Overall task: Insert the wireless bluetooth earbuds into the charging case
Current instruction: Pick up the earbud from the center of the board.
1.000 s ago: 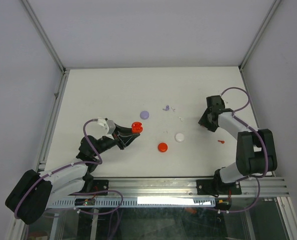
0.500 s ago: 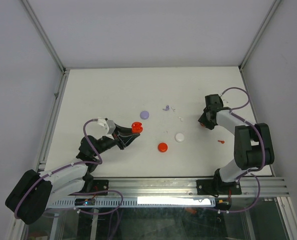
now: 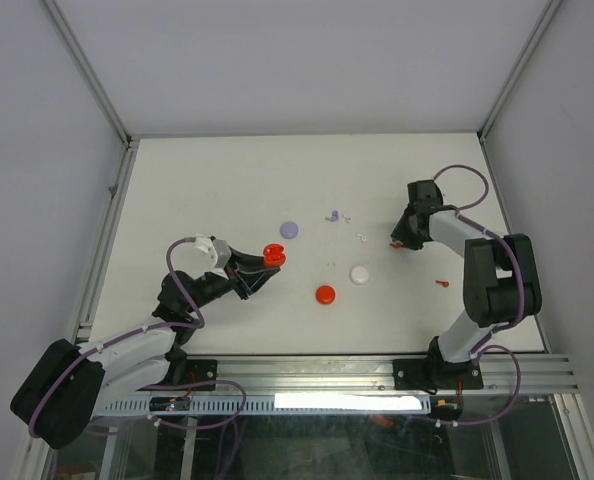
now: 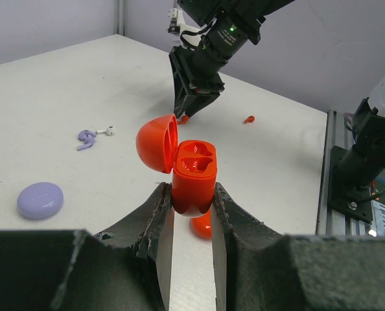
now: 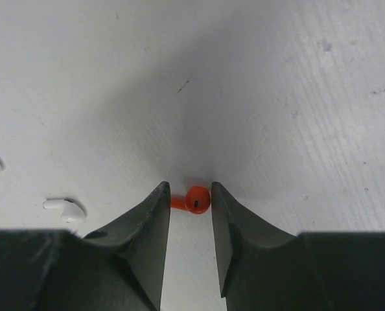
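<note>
My left gripper [image 3: 268, 264] is shut on the open red charging case [image 3: 273, 255] and holds it upright above the table. In the left wrist view [image 4: 191, 202] the case [image 4: 194, 175] shows two empty wells, lid hinged to the left. My right gripper [image 3: 398, 241] is tipped down to the table at the right. In the right wrist view [image 5: 190, 197] its narrow jaws pinch a red earbud [image 5: 196, 199], stem against the left finger. A second red earbud [image 3: 441, 283] lies nearer the front. Lilac [image 3: 331, 214] and white [image 3: 347, 215] earbuds lie at the back.
A lilac disc [image 3: 289, 229], a white disc [image 3: 359, 273] and a red disc [image 3: 324, 294] lie mid-table. Another white earbud [image 3: 362, 238] lies left of my right gripper and shows in the right wrist view [image 5: 63, 206]. Metal frame posts border the table.
My right gripper has shifted a little to the left, and a red earbud now shows at its tip. The left arm and the case have not moved.
</note>
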You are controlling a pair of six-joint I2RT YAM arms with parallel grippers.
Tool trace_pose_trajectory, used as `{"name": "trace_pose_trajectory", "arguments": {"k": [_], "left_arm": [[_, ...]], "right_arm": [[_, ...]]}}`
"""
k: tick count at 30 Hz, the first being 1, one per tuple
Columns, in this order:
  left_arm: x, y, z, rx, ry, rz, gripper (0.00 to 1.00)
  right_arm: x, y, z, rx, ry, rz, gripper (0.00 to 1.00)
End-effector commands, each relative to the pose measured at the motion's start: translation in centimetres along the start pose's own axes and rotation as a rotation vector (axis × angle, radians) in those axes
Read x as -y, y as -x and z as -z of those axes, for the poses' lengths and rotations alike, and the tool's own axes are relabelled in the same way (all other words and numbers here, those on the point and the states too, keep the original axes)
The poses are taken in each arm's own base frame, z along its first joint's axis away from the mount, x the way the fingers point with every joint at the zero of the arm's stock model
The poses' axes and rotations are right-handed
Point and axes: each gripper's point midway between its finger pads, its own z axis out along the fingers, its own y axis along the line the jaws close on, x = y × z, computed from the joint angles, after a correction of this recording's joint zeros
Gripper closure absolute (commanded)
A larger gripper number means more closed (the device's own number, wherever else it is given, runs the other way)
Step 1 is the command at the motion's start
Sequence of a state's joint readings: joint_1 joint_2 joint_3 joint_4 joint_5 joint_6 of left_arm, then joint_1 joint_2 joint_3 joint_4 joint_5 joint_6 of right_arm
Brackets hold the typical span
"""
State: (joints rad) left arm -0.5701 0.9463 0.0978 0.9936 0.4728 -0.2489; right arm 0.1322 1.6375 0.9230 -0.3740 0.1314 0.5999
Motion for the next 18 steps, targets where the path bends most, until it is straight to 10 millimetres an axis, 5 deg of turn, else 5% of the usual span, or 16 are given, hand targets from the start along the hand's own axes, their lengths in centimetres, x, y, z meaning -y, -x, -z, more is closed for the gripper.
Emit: {"name": "trace_pose_trajectory", "arguments": {"k": [1, 18], "left_arm": [[0.7, 1.4, -0.4, 0.044, -0.036, -0.022, 1.0], [1.1, 1.4, -0.5, 0.041, -0.053, 0.002, 1.0]], "right_arm": [[-2.5, 1.0, 0.5, -0.018, 0.112, 0.088, 0.66], [-1.5, 0.0, 0.4, -0.02, -0.055, 0.274, 0.64]]}}
